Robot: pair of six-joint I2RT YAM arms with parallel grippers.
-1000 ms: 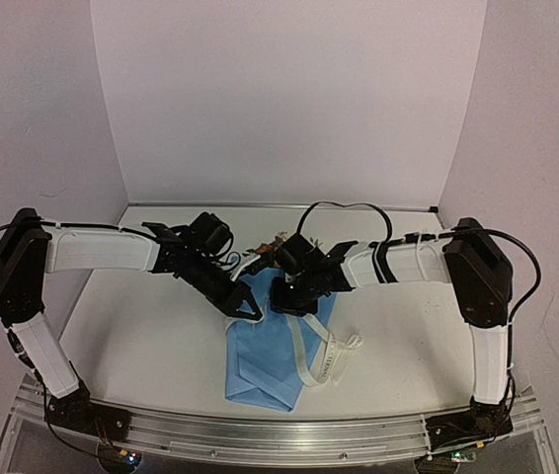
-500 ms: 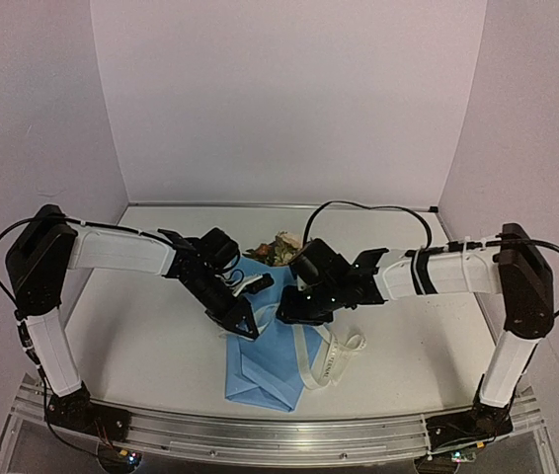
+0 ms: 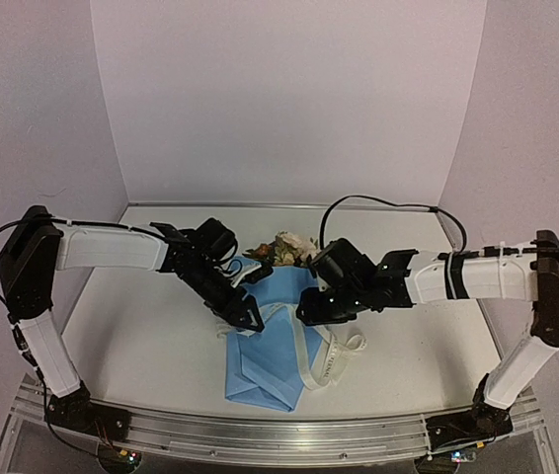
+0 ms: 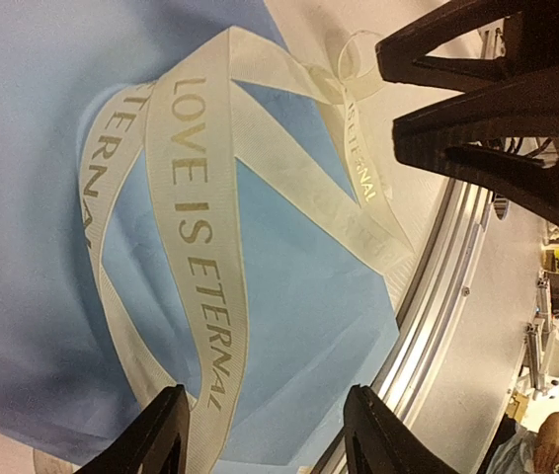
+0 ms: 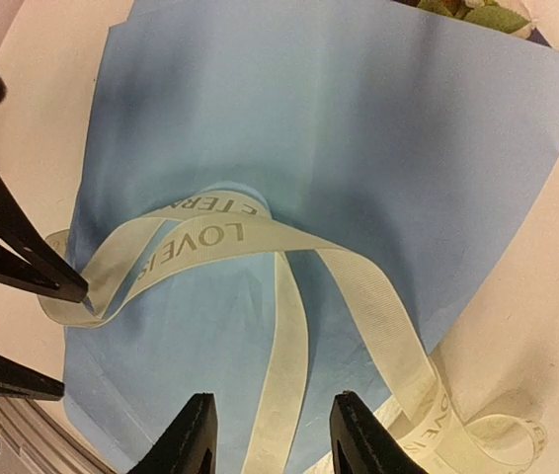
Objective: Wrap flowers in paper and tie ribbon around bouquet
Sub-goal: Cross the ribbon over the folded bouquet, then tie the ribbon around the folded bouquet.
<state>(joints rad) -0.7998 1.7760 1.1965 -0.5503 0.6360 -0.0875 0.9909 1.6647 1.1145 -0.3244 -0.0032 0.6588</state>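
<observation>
We are looking at the bouquet (image 3: 272, 346) lying on the desk (image 3: 131, 336) between and just beneath the two sets of fingers, its narrow end pointing toward the arm bases. The left fingers (image 3: 245, 318) are standing apart over the blue paper (image 4: 299, 296) and gripping nothing. One strand of the ribbon (image 4: 196, 227) is running beneath them close to one tip, and we cannot tell whether it is touching. The right fingers (image 3: 311, 311) are likewise spread, wider than the single strand passing loosely under their gap, so they are clamping nothing. The ribbon is lying in slack, crossed loops over the paper's middle, and from above that crossing is showing between both sets of fingers. In the right wrist view a loop is curling around a tip of the left fingers, though contact is unclear. The flowers (image 3: 284, 247) are peeking out beyond the fingers at the far end, mostly hidden by the paper and cut off at that view's top edge. The ribbon's tails are trailing off the paper on the right fingers' side, one being cropped by the frame.
</observation>
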